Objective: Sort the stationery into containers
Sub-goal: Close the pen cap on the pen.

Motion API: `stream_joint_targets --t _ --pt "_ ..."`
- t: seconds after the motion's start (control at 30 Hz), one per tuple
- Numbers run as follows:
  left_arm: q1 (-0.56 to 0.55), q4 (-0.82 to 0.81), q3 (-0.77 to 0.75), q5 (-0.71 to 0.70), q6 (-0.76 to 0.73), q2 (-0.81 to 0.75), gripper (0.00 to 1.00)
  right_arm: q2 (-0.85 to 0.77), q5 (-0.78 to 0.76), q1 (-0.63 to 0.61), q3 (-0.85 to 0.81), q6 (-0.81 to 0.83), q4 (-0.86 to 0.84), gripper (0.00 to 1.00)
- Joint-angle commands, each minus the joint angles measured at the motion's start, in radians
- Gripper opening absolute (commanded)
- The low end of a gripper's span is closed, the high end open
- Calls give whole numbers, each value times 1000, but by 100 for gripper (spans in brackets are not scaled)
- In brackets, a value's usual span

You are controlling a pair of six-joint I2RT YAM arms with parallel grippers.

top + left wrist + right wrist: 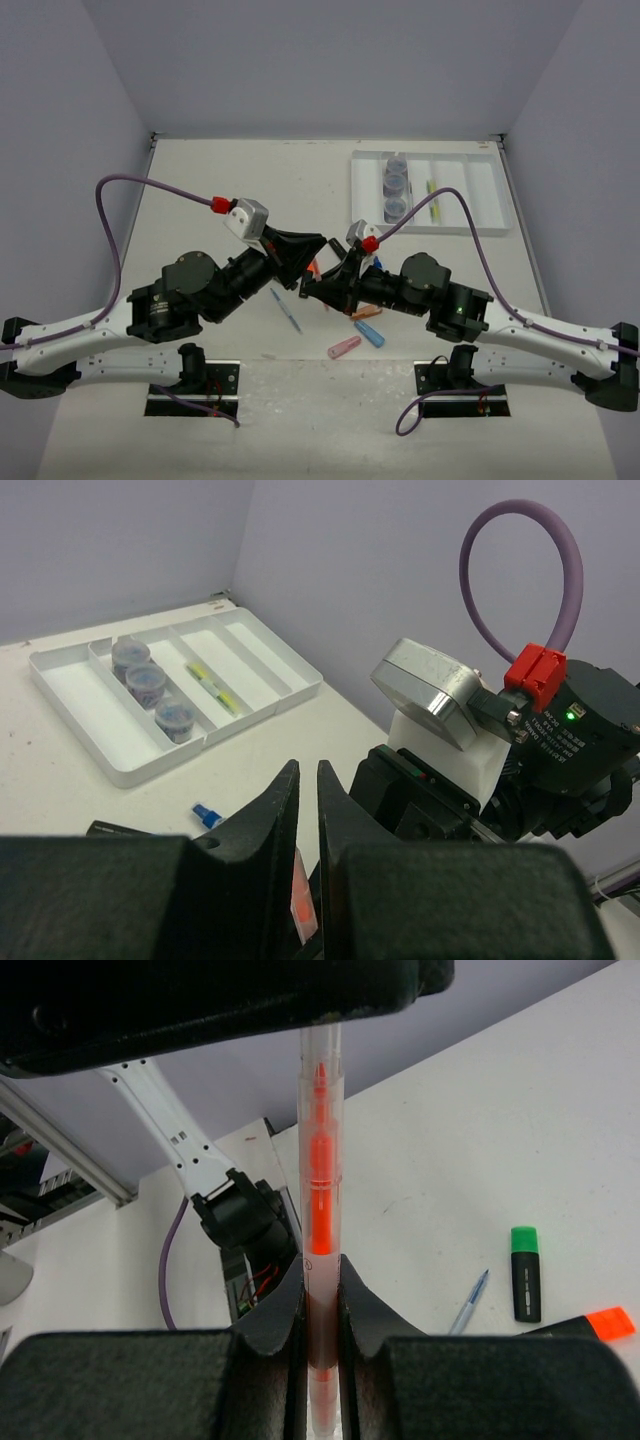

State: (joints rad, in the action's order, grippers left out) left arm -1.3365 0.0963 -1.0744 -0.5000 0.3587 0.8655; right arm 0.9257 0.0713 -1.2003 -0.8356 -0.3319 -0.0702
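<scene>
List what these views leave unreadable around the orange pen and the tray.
Top view: the orange pen is mostly hidden beneath both wrists.
Left wrist view: the left gripper has its jaws almost together, with only a sliver of the pen showing low in the gap; gripping or just touching is unclear.
Right wrist view: the pen's lower end drops below the picture edge, inside the right gripper.
The jars in the tray: contents too small in either view.

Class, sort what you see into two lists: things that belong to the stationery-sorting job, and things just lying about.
Job: tray, jars, yellow pen, orange pen in right hand, blue pen, pink capsule, blue capsule, green highlighter.
Just there: purple cables, base plates.
</scene>
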Motion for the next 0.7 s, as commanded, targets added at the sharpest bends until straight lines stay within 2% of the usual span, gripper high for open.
stream_joint_targets --t 0.0,0.33,0.67 --pt "-1 -6 -15 30 15 11 13 -28 17 -1 -17 17 -21 0" --pt "-1 -10 4 72 27 29 0 -63 -12 -2 -33 26 -19 0" --pt "-1 -20 66 160 66 44 0 -32 -101 -1 -166 66 60 0"
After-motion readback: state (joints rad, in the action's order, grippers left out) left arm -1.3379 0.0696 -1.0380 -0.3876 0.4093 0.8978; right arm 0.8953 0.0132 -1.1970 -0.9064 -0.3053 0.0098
